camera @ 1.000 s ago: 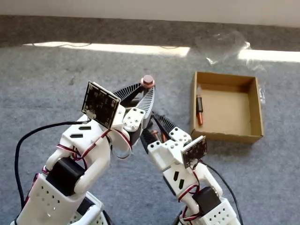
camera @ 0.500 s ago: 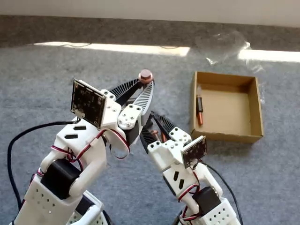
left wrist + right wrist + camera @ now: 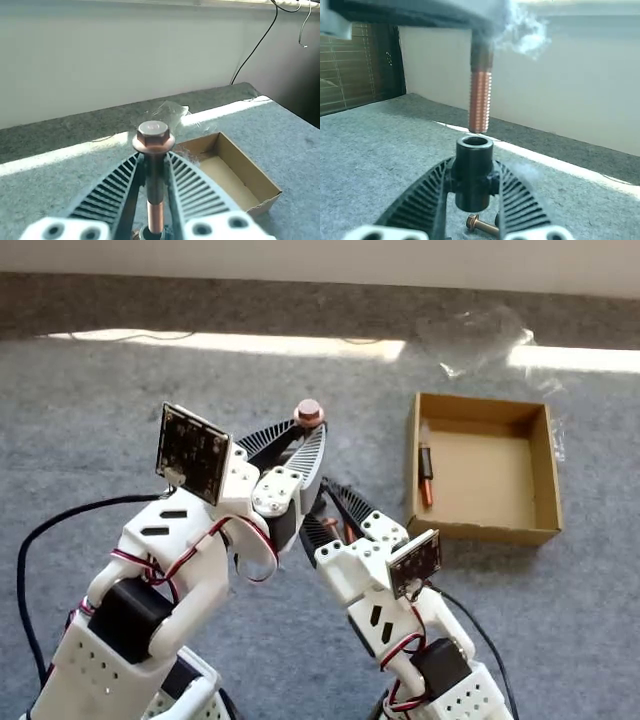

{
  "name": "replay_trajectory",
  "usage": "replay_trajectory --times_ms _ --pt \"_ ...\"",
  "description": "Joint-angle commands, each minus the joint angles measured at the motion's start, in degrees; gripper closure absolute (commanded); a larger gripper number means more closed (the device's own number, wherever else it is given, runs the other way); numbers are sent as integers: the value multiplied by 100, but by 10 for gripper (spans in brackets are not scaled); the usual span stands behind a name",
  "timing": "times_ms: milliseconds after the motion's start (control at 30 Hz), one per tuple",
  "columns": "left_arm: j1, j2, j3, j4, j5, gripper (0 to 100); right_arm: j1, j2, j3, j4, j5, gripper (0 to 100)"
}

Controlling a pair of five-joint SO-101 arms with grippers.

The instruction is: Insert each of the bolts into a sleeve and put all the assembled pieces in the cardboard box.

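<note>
Bolt (image 3: 153, 137) stands upright, head up, clamped between my left fingers (image 3: 117, 187). Its threaded tip hangs just above the sleeve (image 3: 474, 172), not yet inside. My right fingers (image 3: 425, 202) grip that sleeve upright, mouth up. I see a spare bolt (image 3: 481, 224) lying on the surface (image 3: 120, 420) below. To the arms' right stands the box (image 3: 547, 475), with one assembled piece (image 3: 426, 476) along its near-side wall.

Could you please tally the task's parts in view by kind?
Bolts: 2, held bolt in left claw, loose bolt on carpet.
Sleeves: 2, sleeve in right claw, loose sleeve on carpet.
Assembled pieces: 1, assembled piece in box.
Total: 5.
</note>
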Motion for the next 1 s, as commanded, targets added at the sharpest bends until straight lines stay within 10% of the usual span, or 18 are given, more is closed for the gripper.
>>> replay_trajectory --times_ms 0,967 --pt "110 -4 -321 0 -158 994 -66 -13 760 -22 88 994" --pt "110 -4 -40 -9 -193 994 -66 -22 760 -22 88 994"
